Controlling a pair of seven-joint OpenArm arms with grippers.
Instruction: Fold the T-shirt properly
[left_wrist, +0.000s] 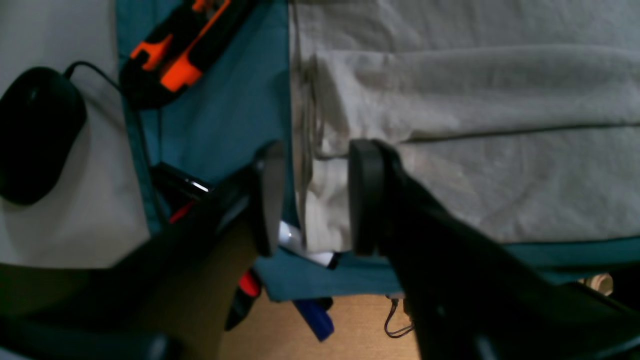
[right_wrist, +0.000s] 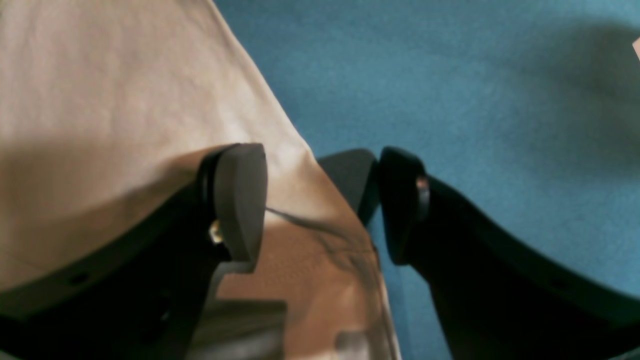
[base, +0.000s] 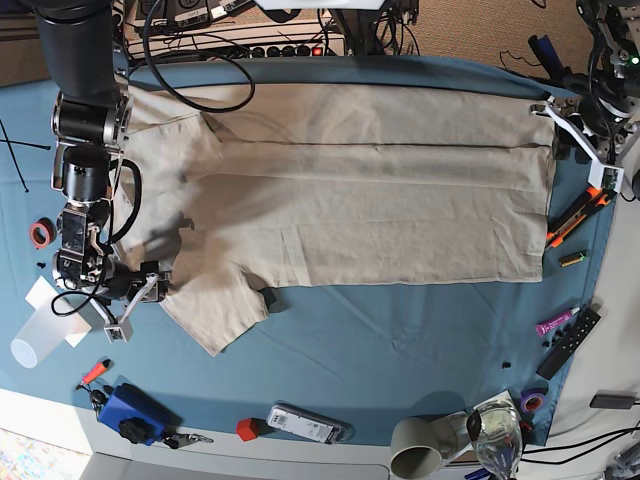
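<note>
The beige T-shirt (base: 350, 200) lies spread flat on the blue-teal cloth (base: 400, 340), with its long edges folded in and one sleeve (base: 215, 305) sticking out at the lower left. My left gripper (left_wrist: 315, 200) hangs open over the shirt's far right corner (base: 545, 110); the shirt's edge (left_wrist: 325, 210) runs between its black fingers (left_wrist: 365, 195), unpinched. Low beside the sleeve, my right gripper (right_wrist: 320, 205) stands open with the sleeve's edge (right_wrist: 310, 200) between its pads (right_wrist: 240, 200). In the base view it is at the left (base: 145, 290).
An orange-black tool (left_wrist: 175, 55) and a black mouse (left_wrist: 35, 135) lie beyond the shirt's corner. A remote (base: 568, 342), a pink marker (base: 555, 322), a mug (base: 420, 447), a glass (base: 497, 440), a blue device (base: 130, 410) and a plastic cup (base: 30, 345) ring the cloth.
</note>
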